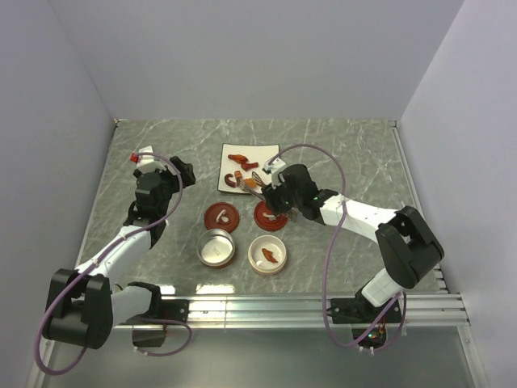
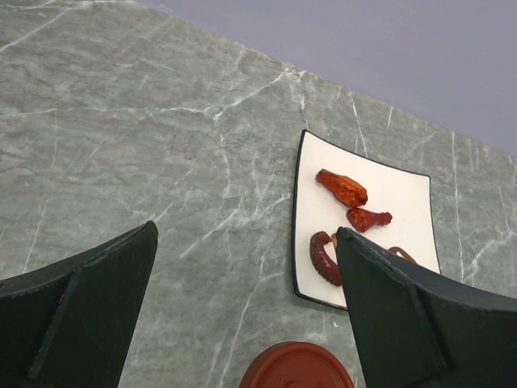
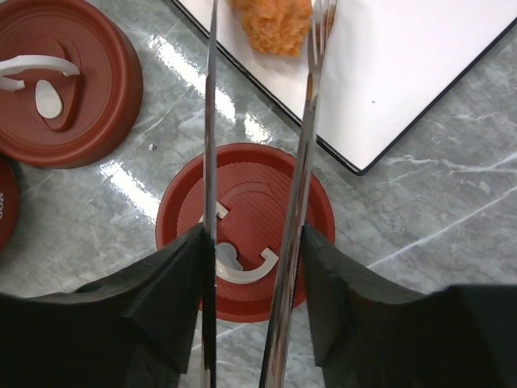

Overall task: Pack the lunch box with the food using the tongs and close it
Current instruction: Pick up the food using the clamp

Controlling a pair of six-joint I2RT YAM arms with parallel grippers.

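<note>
My right gripper (image 3: 252, 234) is shut on the tongs (image 3: 300, 162), one pad pressed on each slim metal arm. The two tong tips reach over the white plate (image 3: 396, 65) and straddle an orange morsel of food (image 3: 271, 24). From above, this gripper (image 1: 279, 198) hovers over a red lid (image 1: 271, 216), at the plate's near edge. More red and brown food (image 2: 341, 187) lies on the plate (image 2: 404, 198). The lunch box is two round tubs: a steel one (image 1: 200, 246), and a white one (image 1: 250, 257) holding a red morsel (image 1: 271, 255). Over the marble left of the plate, my left gripper (image 2: 245, 233) stands open with nothing in it.
A second red lid (image 1: 220, 216) with a white handle lies left of the first, just behind the steel tub. Grey walls enclose the marble table on three sides. A metal rail (image 1: 307, 307) runs along the near edge by the arm bases.
</note>
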